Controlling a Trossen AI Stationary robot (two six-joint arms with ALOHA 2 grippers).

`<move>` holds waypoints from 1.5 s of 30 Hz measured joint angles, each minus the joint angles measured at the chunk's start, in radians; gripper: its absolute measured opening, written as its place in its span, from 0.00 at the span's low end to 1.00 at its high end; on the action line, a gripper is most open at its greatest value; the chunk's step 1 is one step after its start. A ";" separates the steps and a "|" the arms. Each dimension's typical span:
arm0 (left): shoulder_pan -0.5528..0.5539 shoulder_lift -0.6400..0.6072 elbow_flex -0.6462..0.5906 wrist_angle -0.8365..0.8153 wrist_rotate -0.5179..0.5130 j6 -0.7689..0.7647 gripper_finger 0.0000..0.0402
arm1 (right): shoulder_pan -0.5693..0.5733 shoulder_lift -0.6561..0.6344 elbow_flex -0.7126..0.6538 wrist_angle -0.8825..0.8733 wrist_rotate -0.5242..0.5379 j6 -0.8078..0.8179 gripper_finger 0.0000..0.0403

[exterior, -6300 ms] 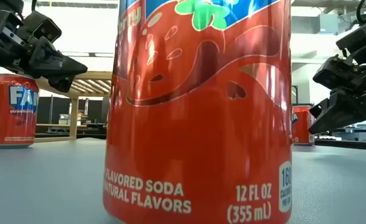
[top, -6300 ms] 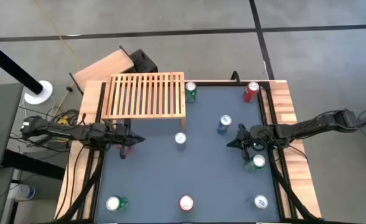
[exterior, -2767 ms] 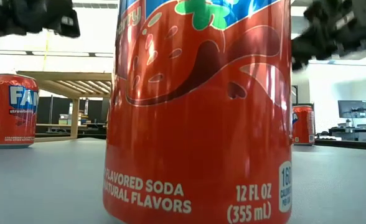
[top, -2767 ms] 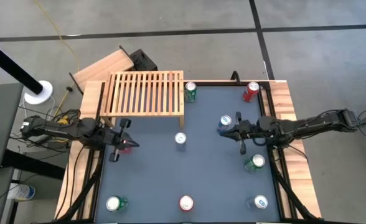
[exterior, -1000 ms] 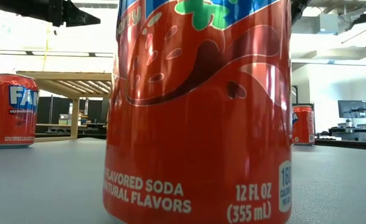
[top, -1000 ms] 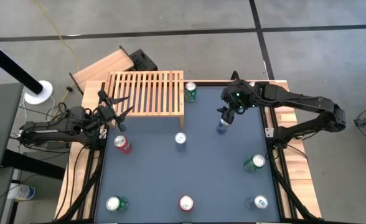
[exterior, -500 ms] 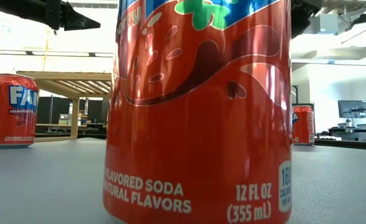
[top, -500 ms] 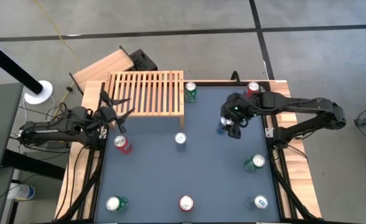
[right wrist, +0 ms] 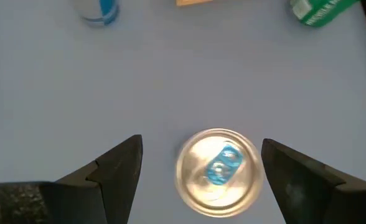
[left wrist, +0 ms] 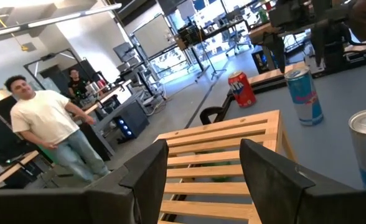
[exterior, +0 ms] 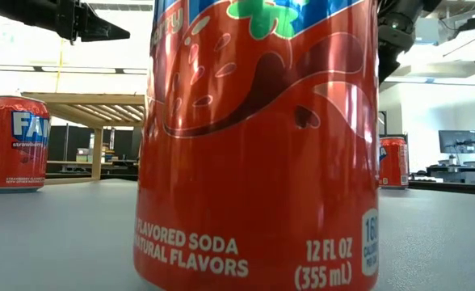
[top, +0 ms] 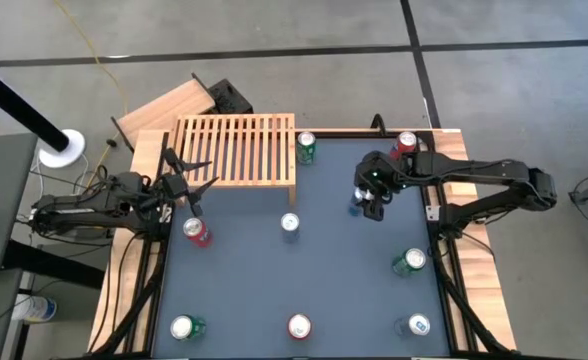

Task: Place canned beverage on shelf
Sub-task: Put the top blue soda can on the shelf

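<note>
The right gripper [top: 373,200] hangs over the blue can [top: 358,205] that stands upright on the dark table [top: 344,290], right of centre and toward the far edge. In the right wrist view the can's silver top with its blue tab [right wrist: 218,172] lies directly between the two dark fingers [right wrist: 117,169], which stand wide apart with clear table showing on both sides of the can; they do not touch it. The shelf [top: 236,150], a light wooden rack with narrow slats, sits at the far left corner of the table, well apart from this can, with nothing on its top. A green can [top: 306,147] stands just beside the shelf's right end. The left gripper [top: 186,181] hovers at the shelf's near left corner, its fingers [left wrist: 149,171] partly spread and holding nothing, the slats [left wrist: 226,168] visible between them. A red can [top: 197,231] stands on the table near it. In the low view a big red soda can [exterior: 258,145] fills the middle.
</note>
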 joint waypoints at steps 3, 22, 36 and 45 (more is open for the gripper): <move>0.000 0.000 0.000 0.000 0.000 0.000 0.48 | -0.009 0.000 0.000 -0.005 0.027 0.001 0.79; 0.000 0.000 0.000 -0.003 -0.001 0.001 0.48 | -0.010 0.000 -0.155 0.125 0.049 0.039 0.79; 0.000 0.000 0.000 -0.016 -0.002 0.005 0.48 | -0.002 0.000 -0.154 0.154 0.148 0.265 0.79; 0.000 0.000 0.000 -0.018 -0.002 0.004 0.48 | 0.017 0.000 -0.154 0.145 0.182 0.443 0.79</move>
